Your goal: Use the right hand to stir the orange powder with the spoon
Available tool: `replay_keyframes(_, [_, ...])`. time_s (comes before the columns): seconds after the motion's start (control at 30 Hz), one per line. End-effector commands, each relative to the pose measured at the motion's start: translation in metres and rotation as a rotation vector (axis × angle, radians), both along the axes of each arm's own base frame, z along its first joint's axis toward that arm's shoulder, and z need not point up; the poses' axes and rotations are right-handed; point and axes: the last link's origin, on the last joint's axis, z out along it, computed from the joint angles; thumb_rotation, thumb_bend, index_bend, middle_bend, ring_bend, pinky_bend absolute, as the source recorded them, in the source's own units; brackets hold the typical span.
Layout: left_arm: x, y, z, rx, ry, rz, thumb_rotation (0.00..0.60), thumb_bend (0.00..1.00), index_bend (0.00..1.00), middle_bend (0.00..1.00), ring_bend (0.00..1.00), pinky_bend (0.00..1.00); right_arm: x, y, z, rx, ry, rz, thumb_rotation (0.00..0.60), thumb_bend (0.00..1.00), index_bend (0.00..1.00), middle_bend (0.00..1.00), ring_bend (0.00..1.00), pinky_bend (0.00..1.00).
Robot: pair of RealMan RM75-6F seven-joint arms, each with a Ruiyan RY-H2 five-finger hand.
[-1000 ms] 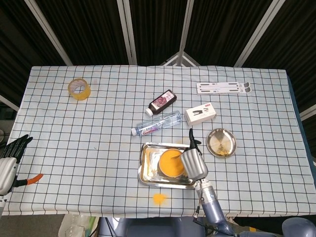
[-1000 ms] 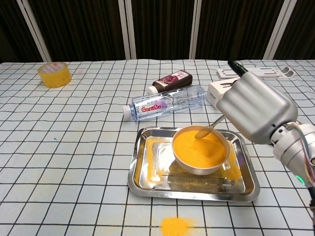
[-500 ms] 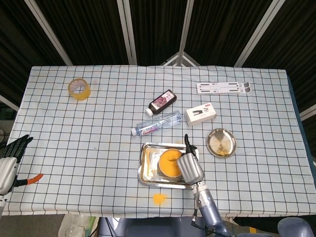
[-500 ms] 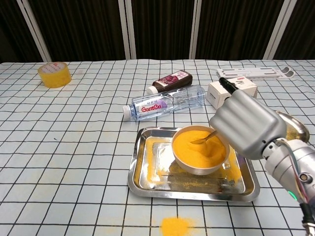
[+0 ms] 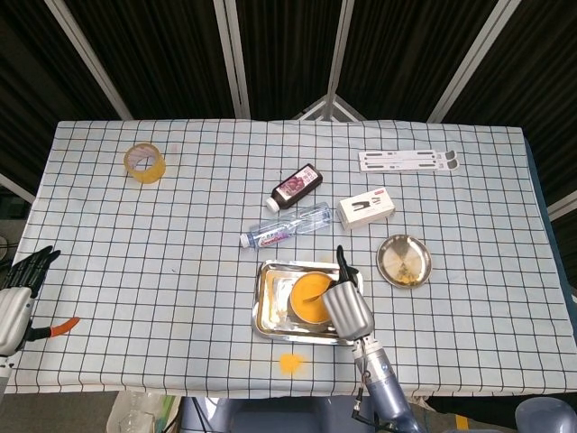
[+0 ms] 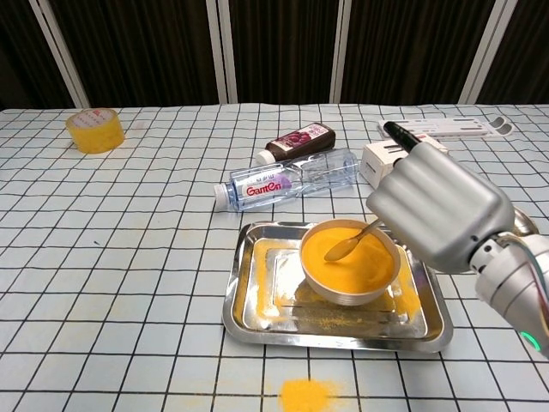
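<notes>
A bowl filled with orange powder stands in a steel tray near the table's front; the bowl also shows in the head view. My right hand grips a metal spoon whose tip lies on the powder at the bowl's left part. From the head view the right hand covers the bowl's right side. My left hand hangs off the table's left edge, holding nothing, fingers apart.
Spilled orange powder lies in front of the tray. Behind it lie a clear water bottle, a dark bottle and a white box. A small steel dish sits to the right, yellow tape roll far left.
The right hand shifted left over the bowl. The spoon's tip travelled from the bowl's centre-right toward its left side, across the powder.
</notes>
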Motion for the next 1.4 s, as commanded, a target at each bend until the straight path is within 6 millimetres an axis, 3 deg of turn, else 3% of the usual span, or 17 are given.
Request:
replay_keyframes(0.03, [0.000, 0.000, 0.000, 0.000, -0.001, 0.001, 0.600, 0.00, 0.00, 0.00, 0.00, 0.00, 0.000, -0.004, -0.001, -0.007, -0.008, 0.002, 0.600, 0.90, 0.83, 0.75, 0.43, 0.00])
replay_keyframes(0.37, [-0.001, 0.000, 0.000, -0.004, -0.006, 0.004, 0.600, 0.00, 0.00, 0.00, 0.00, 0.00, -0.007, -0.014, -0.012, -0.016, -0.016, -0.020, 0.600, 0.90, 0.83, 0.75, 0.43, 0.00])
replay_keyframes(0.73, [-0.001, 0.000, -0.001, -0.008, 0.001, 0.003, 0.600, 0.00, 0.00, 0.00, 0.00, 0.00, -0.018, -0.004, -0.018, 0.020, 0.012, -0.028, 0.600, 0.90, 0.83, 0.75, 0.43, 0.00])
replay_keyframes(1.07, [0.000, -0.001, -0.001, -0.005, 0.003, 0.002, 0.600, 0.00, 0.00, 0.00, 0.00, 0.00, -0.016, 0.008, -0.014, 0.043, -0.011, -0.022, 0.600, 0.90, 0.83, 0.75, 0.43, 0.00])
replay_keyframes(1.4, [0.000, -0.001, -0.002, -0.002, 0.005, 0.000, 0.600, 0.00, 0.00, 0.00, 0.00, 0.00, -0.009, 0.004, -0.005, 0.016, -0.054, 0.016, 0.600, 0.90, 0.83, 0.75, 0.43, 0.00])
